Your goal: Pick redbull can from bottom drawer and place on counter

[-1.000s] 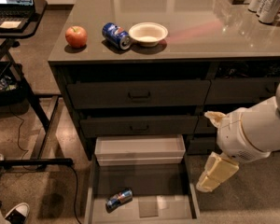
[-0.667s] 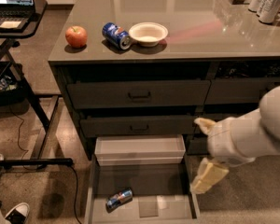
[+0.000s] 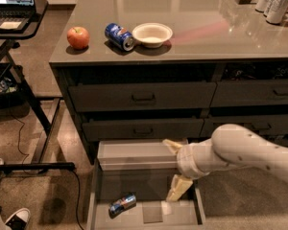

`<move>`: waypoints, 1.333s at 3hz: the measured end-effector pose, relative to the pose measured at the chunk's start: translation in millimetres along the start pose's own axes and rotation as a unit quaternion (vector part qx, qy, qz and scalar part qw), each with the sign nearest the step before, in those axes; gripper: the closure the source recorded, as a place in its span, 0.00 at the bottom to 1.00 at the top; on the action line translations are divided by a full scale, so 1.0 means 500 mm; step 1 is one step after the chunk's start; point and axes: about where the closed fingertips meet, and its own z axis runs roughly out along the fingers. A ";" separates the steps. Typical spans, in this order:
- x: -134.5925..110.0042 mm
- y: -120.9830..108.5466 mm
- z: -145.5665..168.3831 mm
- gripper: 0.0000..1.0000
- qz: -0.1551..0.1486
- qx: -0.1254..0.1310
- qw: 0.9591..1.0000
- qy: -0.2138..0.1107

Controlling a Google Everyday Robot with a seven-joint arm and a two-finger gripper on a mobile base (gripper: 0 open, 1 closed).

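Evidently the grasp is not yet happening: the gripper point(image 3: 175, 168) is hovering over the bottom drawer point(image 3: 134, 178), fingers point(image 3: 179, 188) spread and empty, while the redbull can point(image 3: 122, 203) is lying inside, the bench point(image 3: 197, 37) waiting.

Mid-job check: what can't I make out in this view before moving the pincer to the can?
Camera view:
- bottom drawer: front cut off by the lower edge; right wall hidden by the open pincer over that side.
- redbull can: markings too blurred to read.
- arm: cut off by the right edge.
- tall cans on the counter: back one slightly cut by the top edge.
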 end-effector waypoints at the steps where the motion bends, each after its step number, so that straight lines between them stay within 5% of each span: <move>1: 0.032 -0.039 0.151 0.00 -0.050 -0.002 0.998 -0.033; 4: 0.068 0.012 0.262 0.00 -0.034 -0.041 0.996 -0.073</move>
